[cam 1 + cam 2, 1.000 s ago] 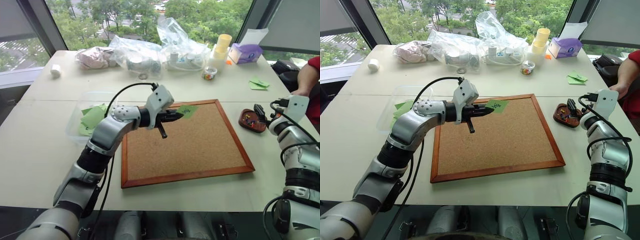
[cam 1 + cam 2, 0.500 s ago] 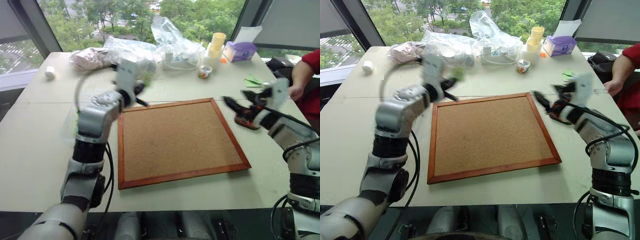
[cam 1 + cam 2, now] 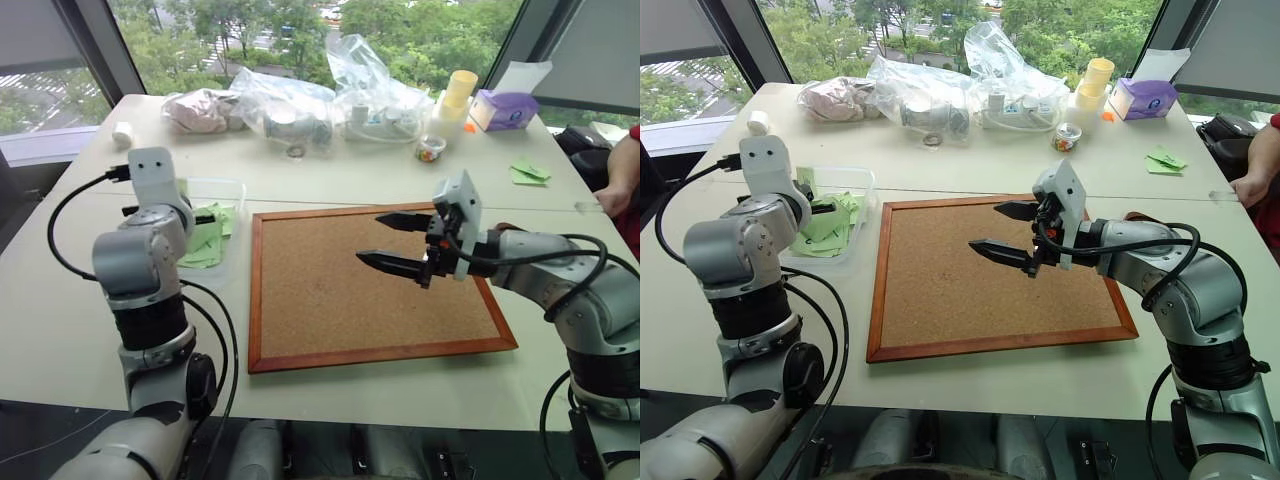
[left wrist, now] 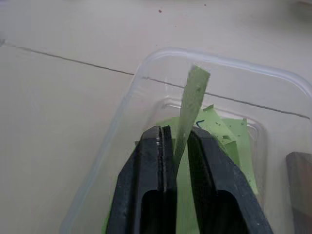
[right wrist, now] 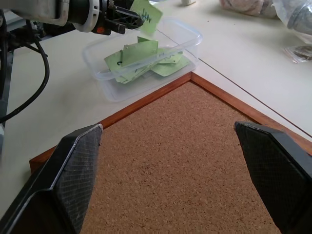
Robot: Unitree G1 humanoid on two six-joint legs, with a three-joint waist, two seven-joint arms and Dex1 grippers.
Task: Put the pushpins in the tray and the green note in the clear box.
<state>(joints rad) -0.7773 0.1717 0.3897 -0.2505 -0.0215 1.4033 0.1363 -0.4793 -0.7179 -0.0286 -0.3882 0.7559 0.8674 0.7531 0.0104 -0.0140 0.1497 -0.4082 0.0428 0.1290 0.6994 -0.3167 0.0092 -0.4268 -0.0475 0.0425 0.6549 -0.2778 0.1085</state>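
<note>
The clear box (image 3: 228, 186) stands left of the corkboard (image 3: 330, 300) and holds several green notes. My left gripper (image 5: 127, 19) hangs over the box. The green note (image 5: 147, 13), with its dark scribble, stands upright at the gripper's tips. In the left wrist view this note (image 4: 191, 102) sits pinched between the two black fingers, above the box's rim (image 4: 146, 73). My right gripper (image 3: 368, 237) hovers above the middle of the corkboard, open, nothing between its fingers. The tray and the pushpins are hidden behind my right forearm.
Clear plastic bags (image 3: 300, 105), stacked yellow cups (image 3: 460, 90) and a purple tissue box (image 3: 505, 108) line the table's far side. Loose green notes (image 3: 528, 172) lie at the far right. A person's hand (image 3: 612, 200) rests at the right edge.
My left arm swung left from above the corkboard to over the clear box, carrying the green note. My right gripper moved from beside the tray to above the corkboard.
</note>
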